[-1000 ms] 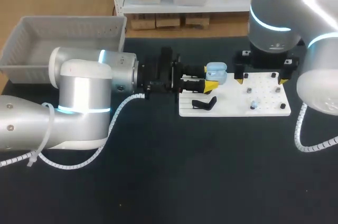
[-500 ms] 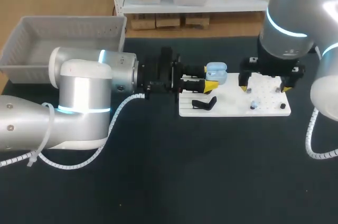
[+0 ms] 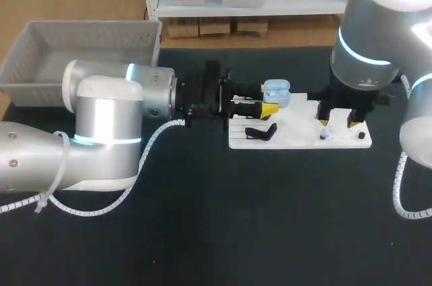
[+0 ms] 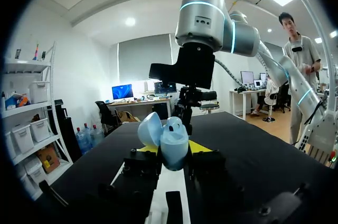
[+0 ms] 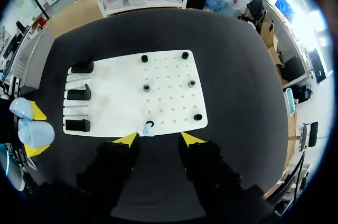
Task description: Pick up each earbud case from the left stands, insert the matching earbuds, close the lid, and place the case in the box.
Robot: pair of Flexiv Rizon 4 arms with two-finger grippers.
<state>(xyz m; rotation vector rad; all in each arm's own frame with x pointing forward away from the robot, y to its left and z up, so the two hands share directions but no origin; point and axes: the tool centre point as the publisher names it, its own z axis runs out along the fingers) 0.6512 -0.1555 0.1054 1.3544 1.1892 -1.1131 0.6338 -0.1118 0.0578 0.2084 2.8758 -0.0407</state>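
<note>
Though open, case (image 4: 171, 142) between left fingers (image 4: 199, 146).

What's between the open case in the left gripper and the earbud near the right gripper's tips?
In the right wrist view, a black stand on the white board, then bare board, lies between the case and the earbud.

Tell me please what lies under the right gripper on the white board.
A small pale blue earbud sits at the edge of the white board, just ahead of the open right gripper. A small black peg holds it.
</note>
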